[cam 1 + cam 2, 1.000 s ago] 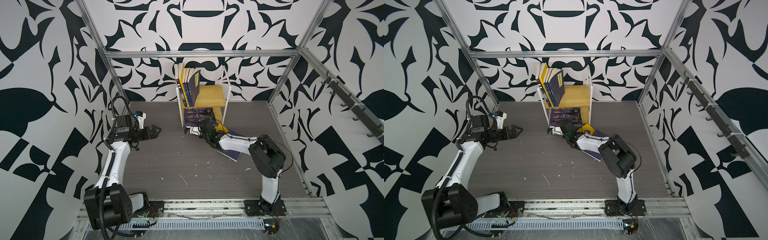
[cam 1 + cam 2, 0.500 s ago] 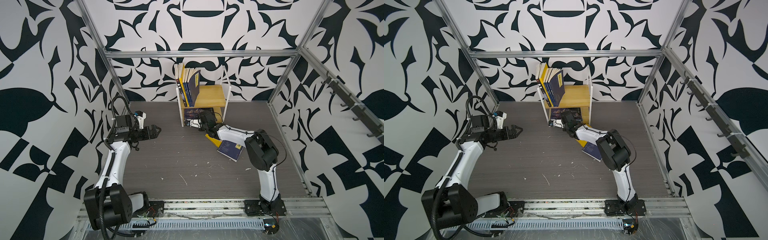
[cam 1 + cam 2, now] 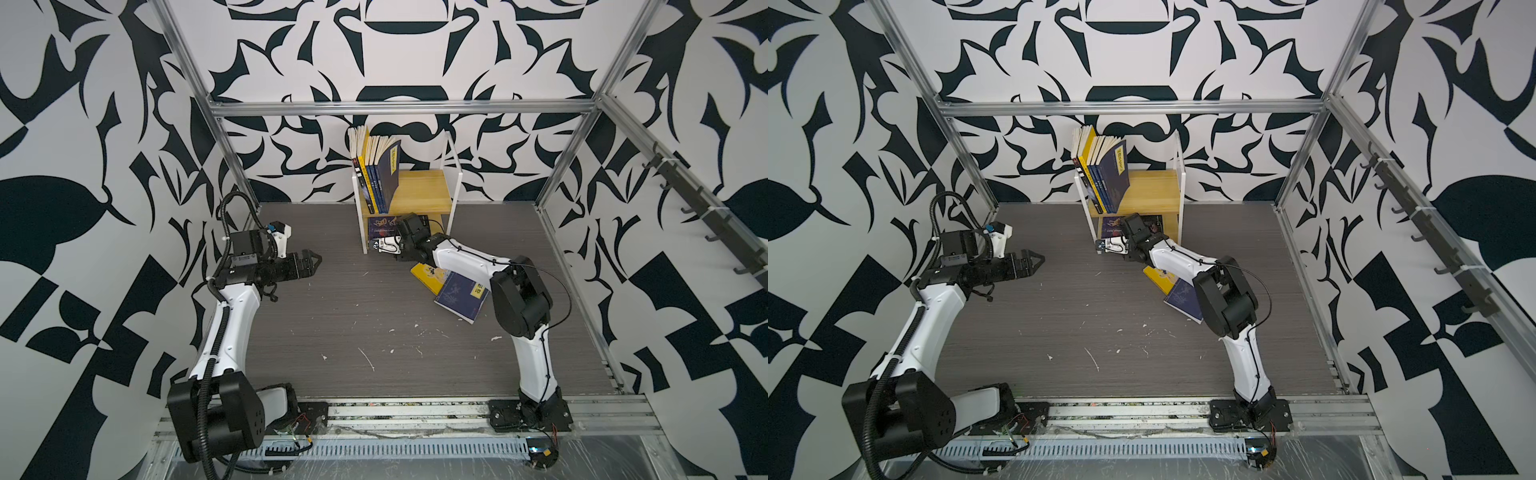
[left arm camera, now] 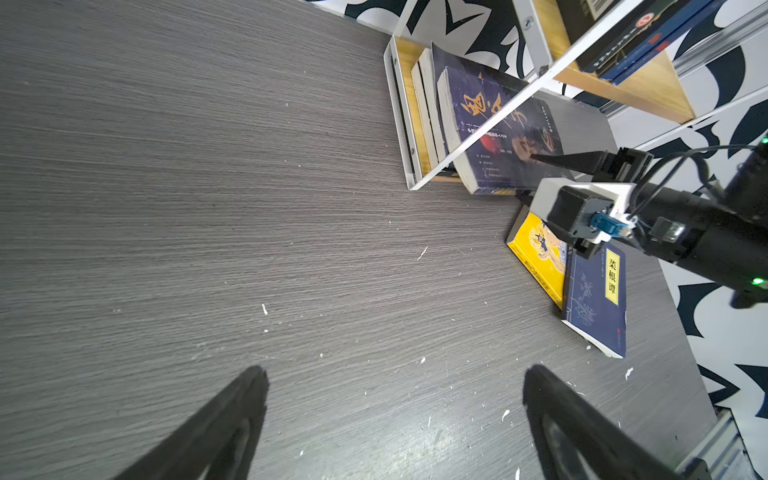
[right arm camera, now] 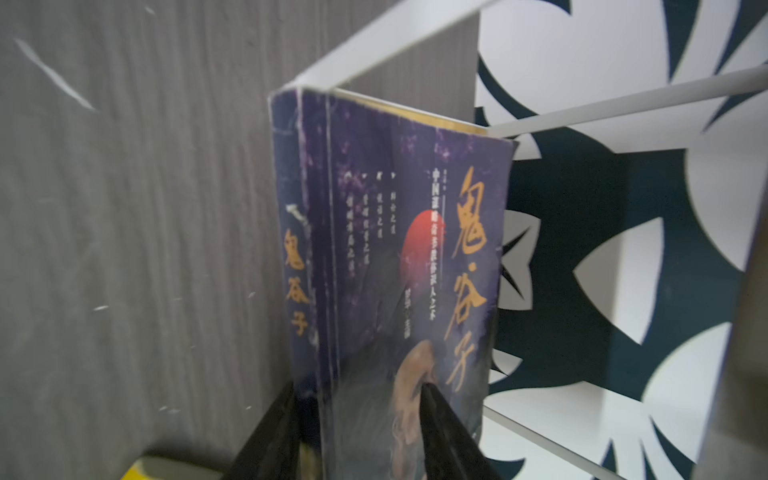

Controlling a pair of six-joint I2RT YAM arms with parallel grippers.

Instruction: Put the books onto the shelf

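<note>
The navy calligraphy book [image 4: 498,137] stood tilted in the lower tier of the shelf [image 3: 419,189], at twelve o'clock of the table in both top views, its near end at the tier's open front. The right gripper [image 5: 357,386] straddled that end, but whether it pinched or merely flanked it could not be told. It would be best to loosen only once the book leaned on the neighbouring books [image 4: 426,108]. The gripper should then back straight out toward five o'clock, above the yellow book [image 4: 540,257] lying there. The left gripper [image 3: 311,262] hovered at nine o'clock, jaws apart.
</note>
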